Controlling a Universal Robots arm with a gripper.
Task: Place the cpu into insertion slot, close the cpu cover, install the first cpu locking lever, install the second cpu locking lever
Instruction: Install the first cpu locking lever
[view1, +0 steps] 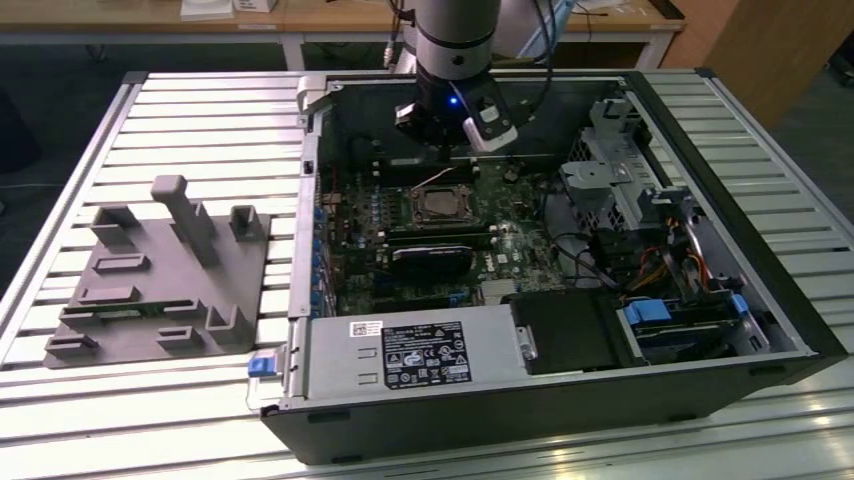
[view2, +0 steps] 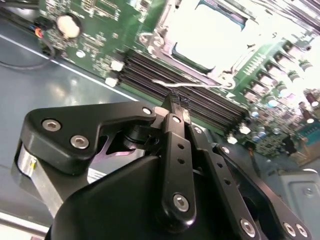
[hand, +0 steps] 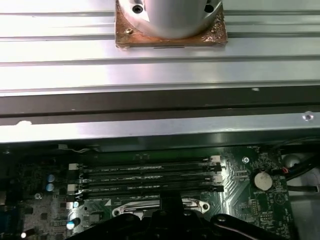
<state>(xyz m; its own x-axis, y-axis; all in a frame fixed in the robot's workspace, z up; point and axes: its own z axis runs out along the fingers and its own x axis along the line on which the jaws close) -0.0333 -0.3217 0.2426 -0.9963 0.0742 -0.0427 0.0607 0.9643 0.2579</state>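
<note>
Puts a grey moulded fixture (view1: 160, 270) well to the exterior view's left of the insertion slot (view1: 441, 205), outside the computer case (view1: 534, 415). Seats the cpu (view2: 210, 40) in that slot, pale top glaring inside the cpu cover (view2: 197, 72) (frame seemingly flat). Hangs the gripper (view2: 175, 98) just over the slot's edge, fingers pressed together, empty, tips beside a thin wire lever (view2: 200, 86). Sets a drive cage (view1: 607, 170) to the slot's exterior-view right.

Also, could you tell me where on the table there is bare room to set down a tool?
In the exterior view, bare slats lie beyond the grey fixture block, toward the far edge of the table, and along its near edge. Inside the computer case it is crowded, with the gripper close beside the insertion slot.
</note>
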